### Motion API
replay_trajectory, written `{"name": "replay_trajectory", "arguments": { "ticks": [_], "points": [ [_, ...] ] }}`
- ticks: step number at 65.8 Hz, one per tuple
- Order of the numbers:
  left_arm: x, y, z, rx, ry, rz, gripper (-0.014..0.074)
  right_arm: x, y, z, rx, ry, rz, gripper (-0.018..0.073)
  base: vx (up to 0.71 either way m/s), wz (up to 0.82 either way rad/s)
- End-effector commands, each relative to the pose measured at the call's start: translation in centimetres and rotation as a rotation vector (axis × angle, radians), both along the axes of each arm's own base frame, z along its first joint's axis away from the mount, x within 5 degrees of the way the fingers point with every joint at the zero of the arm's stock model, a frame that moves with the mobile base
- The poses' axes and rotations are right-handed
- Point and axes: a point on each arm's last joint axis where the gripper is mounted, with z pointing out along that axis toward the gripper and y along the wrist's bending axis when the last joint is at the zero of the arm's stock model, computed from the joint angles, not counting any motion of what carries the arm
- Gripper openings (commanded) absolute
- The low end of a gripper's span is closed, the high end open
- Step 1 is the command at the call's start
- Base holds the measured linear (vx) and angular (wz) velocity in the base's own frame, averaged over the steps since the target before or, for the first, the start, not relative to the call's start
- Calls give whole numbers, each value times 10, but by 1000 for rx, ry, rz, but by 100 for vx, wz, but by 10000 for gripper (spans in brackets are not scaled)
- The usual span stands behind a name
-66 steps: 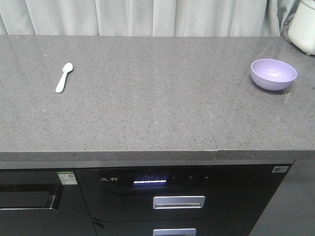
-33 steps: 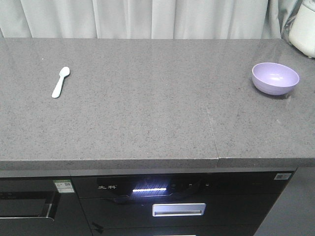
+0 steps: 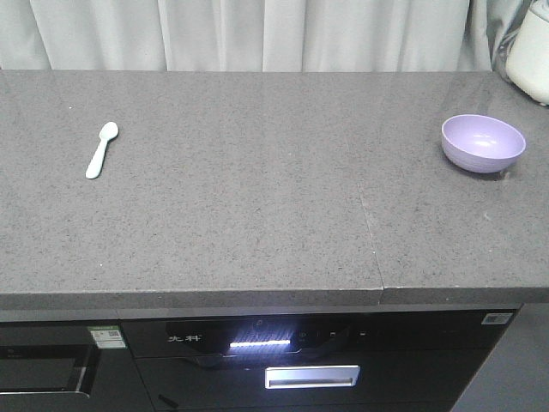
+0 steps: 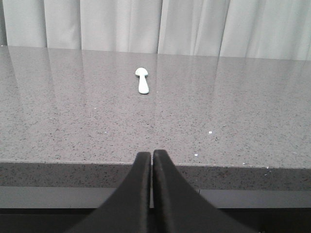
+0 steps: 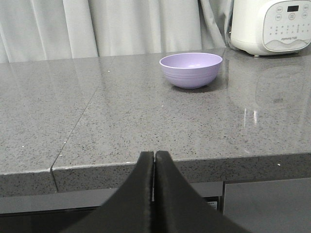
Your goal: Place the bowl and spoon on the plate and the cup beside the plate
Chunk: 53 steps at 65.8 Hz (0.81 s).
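Compared with the frame 1.0 s ago, the front view shows bowl and spoon lower in frame, and the lower drawer handle has left the picture.

1. Countertop point(image 3: 257, 215): grey speckled stone; it carries every item below.
2. Cooker point(image 5: 269, 24): white, at 2 o'clock. Only the right wrist view shows its control panel; the front view cuts it to an edge.
3. Bowl point(image 3: 483, 143): upright at 3 o'clock, near the cooker. It is visible in the front and right wrist views.
4. Spoon point(image 3: 101, 150): flat at 9 o'clock, well apart from the bowl. The left wrist view shows it at 12 o'clock.
5. Left gripper point(image 4: 152, 154) and right gripper point(image 5: 154, 155): fingers pressed together, holding nothing, at the counter's near edge. Wrist views only.
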Motion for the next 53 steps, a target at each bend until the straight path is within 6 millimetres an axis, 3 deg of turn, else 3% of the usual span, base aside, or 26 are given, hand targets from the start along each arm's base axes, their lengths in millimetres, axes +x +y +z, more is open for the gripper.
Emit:
{"name": "replay_trajectory", "arguments": {
  "ticks": [1,53],
  "points": [
    [0,0,-3,-10,-57,0,-6,0,0,2,-15,-68,1,-5,3,0],
    [0,0,-3,-10,-57,0,-6,0,0,2,-15,-68,1,-5,1,0]
  ]
}}
